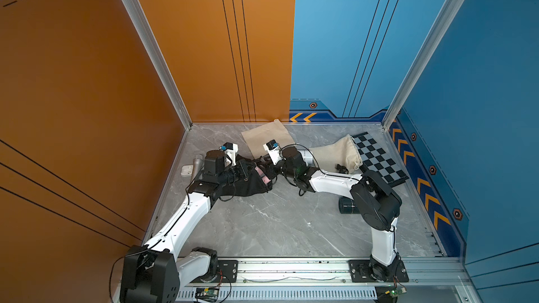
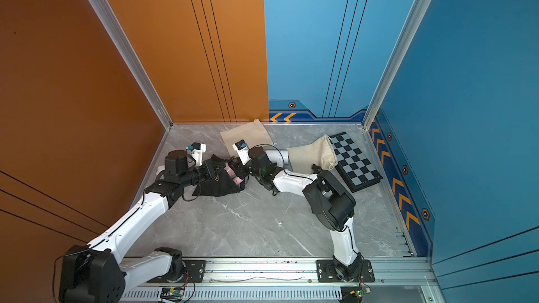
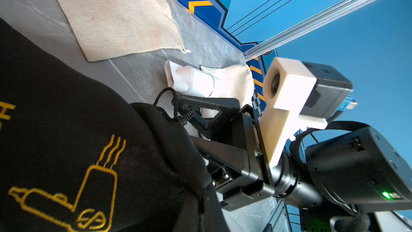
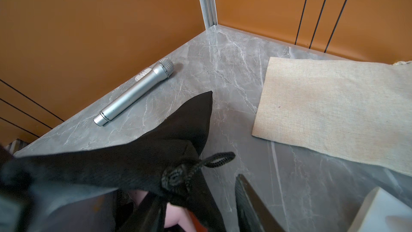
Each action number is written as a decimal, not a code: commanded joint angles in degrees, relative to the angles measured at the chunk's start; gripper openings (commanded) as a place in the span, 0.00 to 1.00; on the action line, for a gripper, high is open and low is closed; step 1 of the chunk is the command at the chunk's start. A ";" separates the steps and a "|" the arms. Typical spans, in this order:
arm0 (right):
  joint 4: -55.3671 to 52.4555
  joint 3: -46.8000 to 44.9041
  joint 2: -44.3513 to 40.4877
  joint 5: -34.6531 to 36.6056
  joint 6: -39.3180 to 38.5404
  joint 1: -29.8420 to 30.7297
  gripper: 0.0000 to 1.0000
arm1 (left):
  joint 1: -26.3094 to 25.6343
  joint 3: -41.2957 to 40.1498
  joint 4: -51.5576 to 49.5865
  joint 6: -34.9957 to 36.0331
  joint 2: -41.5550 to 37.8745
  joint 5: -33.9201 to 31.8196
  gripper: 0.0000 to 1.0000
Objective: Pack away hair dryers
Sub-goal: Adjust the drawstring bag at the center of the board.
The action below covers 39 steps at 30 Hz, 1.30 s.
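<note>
**Seat the pink dryer deep in the black pouch before letting go**

With 12 o'clock at the back wall in both top views, the pink dryer (image 1: 264, 178) lies at about 10 o'clock from the middle of the tabletop (image 1: 277, 222). Its end shows in the mouth of the black pouch (image 1: 248, 186); cloth hides the rest. My left tool (image 1: 244, 170) is clenched on that pouch's upper cloth and holds it raised. My right tool (image 3: 187, 120) meets the mouth from the 3 o'clock side. Its jaws stand apart about the rim and drawstring, but I cannot tell whether they pinch the dryer, the cloth or nothing.

I judge the step in hand to be pushing the dryer fully in. To do it well, I should hold the left grip firm and high so the mouth gapes. The right tool should take the dryer itself, not the rim, and push toward 9 o'clock, along the pouch. The drawstring loop (image 4: 220, 158) lies right at the opening and could snag. The cord, which I cannot see, may need tucking.

2 dryers are left. The white dryer (image 3: 191, 81) lies at 1 o'clock against a cream pouch (image 1: 335, 154). The blackish teal dryer (image 1: 347, 205) lies at 3 o'clock beside my right arm. A flat beige pouch (image 1: 267, 138) lies at 11 o'clock.
</note>
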 commanded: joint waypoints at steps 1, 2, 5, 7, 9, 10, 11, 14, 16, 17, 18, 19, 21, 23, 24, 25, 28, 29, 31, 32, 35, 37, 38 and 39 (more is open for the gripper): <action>1.39 1.64 0.65 -1.02 -0.45 -0.36 0.48 | -0.28 2.87 0.86 0.81 -1.31 2.41 0.00; 1.55 1.77 0.79 -0.94 -0.52 -0.35 0.47 | -0.24 2.88 0.91 0.79 -1.23 2.54 0.00; 2.91 2.12 0.98 -1.50 0.68 -0.72 0.38 | -0.25 2.89 0.87 0.71 -1.38 2.60 0.00; 3.96 2.18 0.96 -2.01 1.55 -0.90 0.32 | -0.25 2.75 0.82 0.58 -1.73 2.67 0.00; 3.24 3.32 1.42 -2.77 1.58 -0.76 0.24 | -0.25 2.71 0.51 0.73 -2.07 2.72 0.00; 2.67 4.03 1.64 -3.04 1.63 -0.78 0.18 | -0.29 2.64 0.38 0.80 -2.10 2.70 0.00; 2.17 4.53 1.77 -3.28 1.61 -0.54 0.13 | -0.17 2.62 0.21 0.85 -2.19 2.75 0.00; 2.37 4.59 1.35 -3.99 1.89 -0.21 0.03 | 0.04 2.57 0.04 0.81 -2.62 2.71 0.00; 1.81 4.27 0.19 -3.91 1.74 -0.01 0.00 | 0.50 2.78 -0.50 0.94 -2.90 2.63 0.00; 1.26 3.86 -0.92 -3.40 1.53 0.22 0.00 | 0.93 3.11 -0.74 1.02 -3.06 2.76 0.00; 0.95 3.33 -1.86 -2.75 1.27 0.31 0.00 | 1.35 3.38 -1.13 1.19 -3.29 2.85 0.00; 0.12 2.70 -3.37 -1.67 0.99 0.35 0.00 | 1.89 3.84 -1.70 1.33 -3.54 2.77 0.00; -2.59 2.07 -6.41 -0.60 0.27 0.43 0.00 | 3.37 4.80 -2.71 1.50 -3.77 2.68 0.00; -6.31 2.07 -9.71 1.03 0.08 0.60 0.00 | 4.94 6.46 -4.98 2.31 -3.56 2.38 0.00; -9.60 2.72 -11.32 2.02 -0.33 0.83 0.00 | 5.85 7.32 -5.83 2.53 -3.31 2.33 0.00; -13.79 3.95 -12.87 3.14 -0.67 1.16 0.00 | 6.63 8.00 -6.60 2.76 -2.96 2.09 0.00; -25.83 8.77 -17.05 8.14 -0.06 2.78 0.00 | 9.16 10.09 -8.66 3.20 -1.69 1.72 0.00; -28.98 10.53 -17.93 9.46 0.41 3.37 0.00 | 9.66 10.63 -8.81 3.37 -1.14 1.44 0.00; -33.79 13.19 -18.51 11.28 2.42 4.13 0.00 | 10.33 11.48 -10.94 3.97 0.55 1.24 0.00; -35.28 14.19 -18.17 11.03 3.79 4.01 0.00 | 10.47 11.52 -10.77 4.17 1.43 1.36 0.00; -39.81 17.71 -15.92 10.12 7.94 3.60 0.00 | 10.41 11.38 -10.03 4.10 3.82 1.75 0.00; -41.15 18.85 -15.01 10.84 9.77 3.54 0.00 | 10.38 11.07 -9.75 4.22 4.25 1.32 0.00; -41.37 19.08 -14.82 11.33 10.30 3.39 0.00 | 10.52 10.98 -9.82 4.36 4.13 1.27 0.02; -42.04 19.53 -14.56 11.99 10.98 3.18 0.00 | 10.56 11.03 -9.97 4.66 3.90 1.04 0.16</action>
